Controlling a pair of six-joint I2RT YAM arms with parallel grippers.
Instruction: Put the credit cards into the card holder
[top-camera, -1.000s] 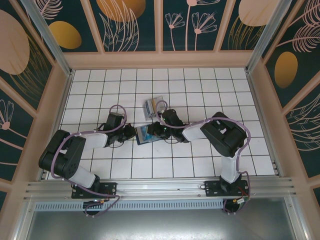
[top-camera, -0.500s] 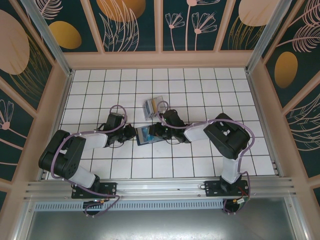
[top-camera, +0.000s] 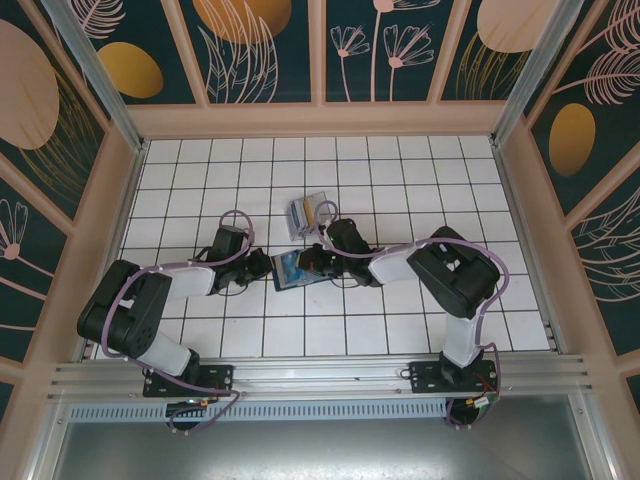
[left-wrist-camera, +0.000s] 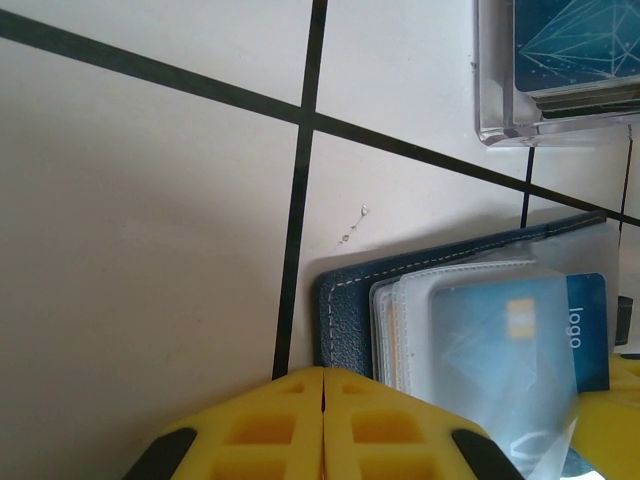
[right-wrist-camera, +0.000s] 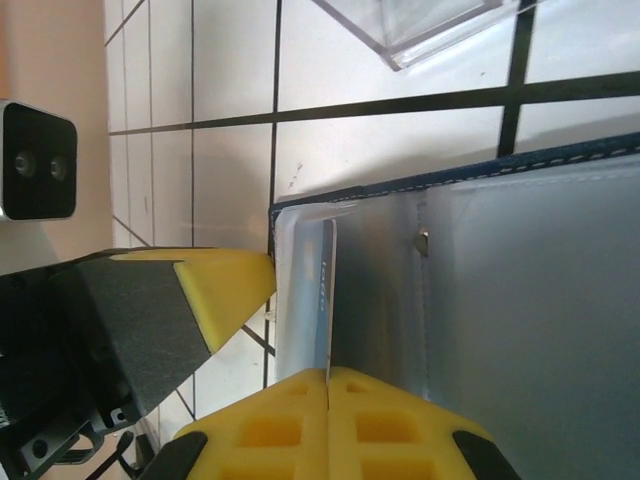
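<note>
We look down on a white tiled table (top-camera: 400, 180) with black grid lines, where two dark robot arms reach in from the near edge and meet at the middle. Between them lies a dark blue wallet (top-camera: 290, 270), opened flat, with clear plastic sleeves inside. The left gripper (left-wrist-camera: 325, 395) has its yellow fingers clenched together with no gap between them. Its tips sit right at the wallet's left edge, and we cannot tell whether they pinch the leather or only rest against it. The right gripper (right-wrist-camera: 328, 395) comes in from the opposite side. Its fingers are pressed tight on a blue credit card (left-wrist-camera: 500, 340) that bears a small gold chip and the word "logo". In the left wrist view the card lies flat, partly under a clear sleeve of the wallet. In the right wrist view we see it edge-on, as a thin line running straight into the seam between the fingers. The card holder (top-camera: 308, 212), a small clear plastic stand, sits on the table just beyond the wallet and apart from it. It already holds other cards (left-wrist-camera: 575, 40) with a teal-blue pattern of fine lines; how many is unclear.
</note>
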